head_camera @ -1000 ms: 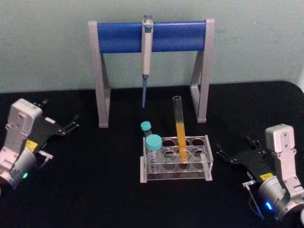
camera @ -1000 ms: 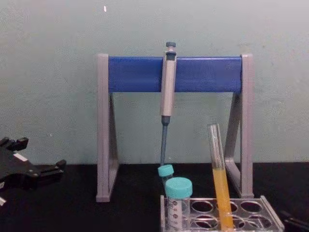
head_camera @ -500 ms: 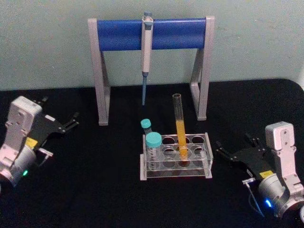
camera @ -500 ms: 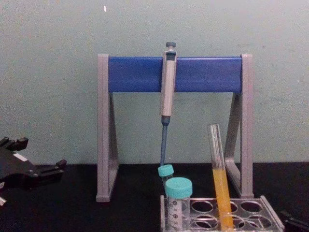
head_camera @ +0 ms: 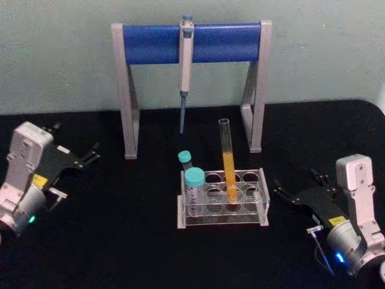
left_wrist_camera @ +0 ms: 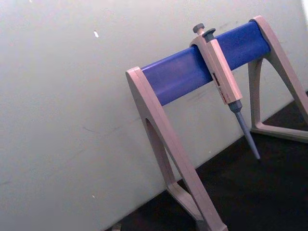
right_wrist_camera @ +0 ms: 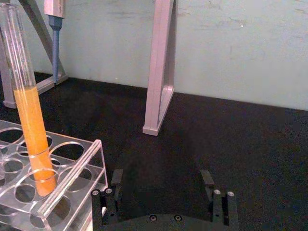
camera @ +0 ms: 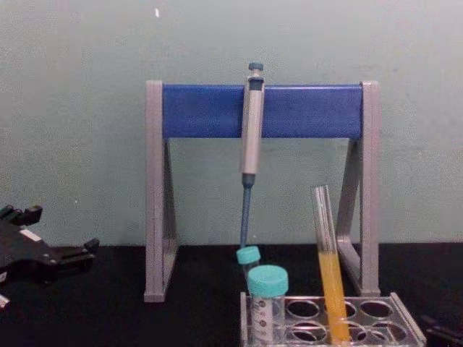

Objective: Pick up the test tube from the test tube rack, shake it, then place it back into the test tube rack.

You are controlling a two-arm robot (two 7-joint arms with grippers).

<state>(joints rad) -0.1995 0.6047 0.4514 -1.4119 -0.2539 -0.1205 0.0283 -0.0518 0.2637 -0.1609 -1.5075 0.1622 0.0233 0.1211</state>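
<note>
Two grippers idle released: the right gripper sits just right of the test tube rack, nearer its near-upright test tube than the left gripper

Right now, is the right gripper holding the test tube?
No. The test tube stands in the test tube rack, with the right gripper open beside the rack.

You have the test tube standing in the test tube rack at the middle of the black tabletop, leaning slightly, orange liquid in its lower half. Two teal-capped vials sit at the rack's left end. Your left hand waits well to the left, fingers apart; your right hand sits just right of the rack, also spread.
</note>
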